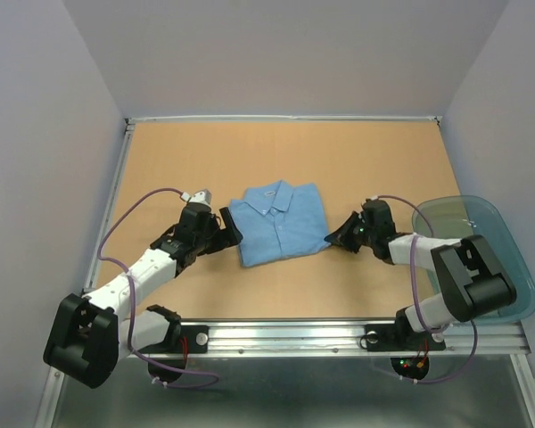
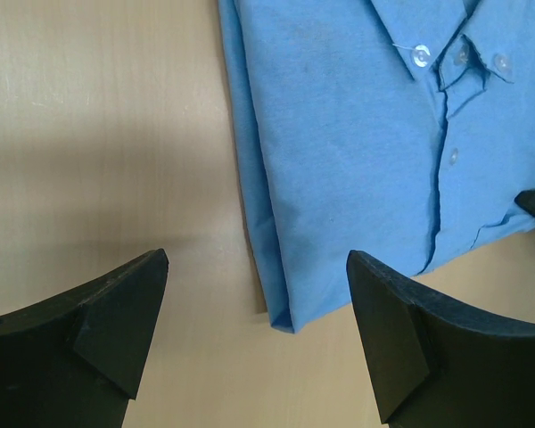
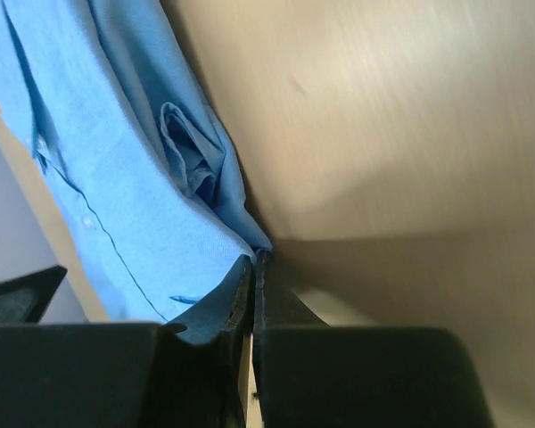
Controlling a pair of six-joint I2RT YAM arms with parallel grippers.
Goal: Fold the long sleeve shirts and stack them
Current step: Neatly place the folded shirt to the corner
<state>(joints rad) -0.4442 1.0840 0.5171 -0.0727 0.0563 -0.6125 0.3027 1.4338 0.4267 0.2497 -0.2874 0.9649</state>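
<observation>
The folded light blue shirt (image 1: pixel 280 223) lies centred on the table (image 1: pixel 160 160), collar toward the far edge. The right end effector (image 1: pixel 332 239) pinches its near right corner; the left end effector (image 1: pixel 231 231) gapes beside its left edge.

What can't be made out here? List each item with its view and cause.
Sleeves: top view, folded under the shirt.
Tub: top view, near side behind the right arm.
Collar: left wrist view, cut off by the top edge.
Table: right wrist view, blurred.
</observation>
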